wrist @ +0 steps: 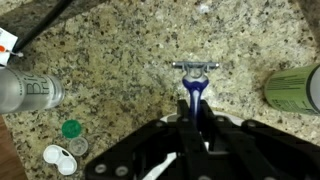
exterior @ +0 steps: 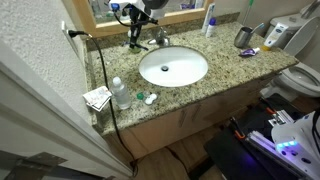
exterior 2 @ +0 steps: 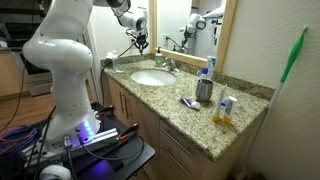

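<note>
Over the granite counter (exterior: 215, 78) beside the sink (exterior: 173, 67), on the side where the black cable (exterior: 102, 75) trails off the edge, I have a blue-handled razor (wrist: 195, 88) in the grip. Doing this part well, as I judge it, means minding what lies around it, big things first. The sink bowl is close, so I would work over flat stone. A green can (wrist: 295, 88) shows to one side of the razor's head and a clear bottle (wrist: 25, 90) to the other, so the lane between them is where I want the blade. A green cap (wrist: 70, 128) and a white lens case (wrist: 60, 158) sit near the bottle, easy to scatter. The handle looks thin and slick, so a slow, level wrist matters more than speed. As for pose, the white arm (exterior 2: 68, 55) stands tall in front of the sink cabinet, folds at the elbow and reaches to the sink's back rim near the faucet (exterior: 158, 38). The wrist tips down, and the gripper (wrist: 196, 122) has its jaws clamped on the razor's handle, head pointing away from the fingers; whether the head touches the stone I cannot tell
</note>
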### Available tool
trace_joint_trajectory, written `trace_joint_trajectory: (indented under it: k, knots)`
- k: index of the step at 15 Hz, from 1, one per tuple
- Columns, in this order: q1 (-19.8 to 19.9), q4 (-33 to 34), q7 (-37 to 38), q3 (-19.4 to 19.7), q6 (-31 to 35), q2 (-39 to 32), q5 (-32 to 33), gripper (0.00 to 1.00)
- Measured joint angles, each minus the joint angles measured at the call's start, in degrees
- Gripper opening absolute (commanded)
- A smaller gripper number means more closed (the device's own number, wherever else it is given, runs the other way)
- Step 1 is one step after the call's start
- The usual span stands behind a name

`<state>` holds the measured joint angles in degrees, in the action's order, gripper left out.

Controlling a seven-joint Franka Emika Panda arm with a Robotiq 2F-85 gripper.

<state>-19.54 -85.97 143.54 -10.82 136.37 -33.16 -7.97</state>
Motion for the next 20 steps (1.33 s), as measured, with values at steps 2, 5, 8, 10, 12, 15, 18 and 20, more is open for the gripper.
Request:
trace_joint_trajectory:
  k: [2, 5, 8, 10, 12, 15, 18, 20]
  knots:
    - [-0.1, 1.2, 0.0, 0.2, -0.8, -1.7, -1.0, 0.03]
    - [-0.6, 7.3, 2.9, 0.9, -0.7, -7.7, -2.4, 0.03]
    - [-1.2, 14.3, 5.8, 1.6, 0.0, -13.6, -3.1, 0.13]
    - [-1.3, 14.3, 5.7, 1.6, 0.0, -13.8, -3.1, 0.03]
    - [-1.3, 14.3, 5.7, 1.6, 0.0, -13.7, -3.1, 0.03]
    - [-1.3, 15.3, 5.7, 1.6, 0.1, -14.8, -3.2, 0.03]
    - [-1.8, 19.1, 5.8, 2.6, 0.8, -18.1, -5.6, 0.03]
    - [-3.5, 22.2, 5.7, 6.0, 0.8, -20.5, -8.4, 0.03]
